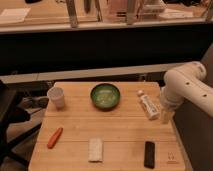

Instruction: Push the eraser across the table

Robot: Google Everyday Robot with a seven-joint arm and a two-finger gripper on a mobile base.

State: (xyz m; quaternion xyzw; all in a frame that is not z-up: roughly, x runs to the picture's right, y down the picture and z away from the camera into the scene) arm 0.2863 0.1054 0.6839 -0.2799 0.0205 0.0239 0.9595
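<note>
Closest to the camera, the eraser [149, 154] lies flat near the front edge of the tabletop [120, 130], right of centre and well apart from the pale pad [95, 149] on its left. Nothing touches it. The jaws hang at the end of the white arm [187, 85] over the tabletop's right edge, just beside the white tube [148, 106]. Nothing shows in them, and whether they are open or closed I cannot tell. A good push probably means dropping low beside one long side and pressing at mid-length, so the bar slides without spinning, clear of pad and tube.
</note>
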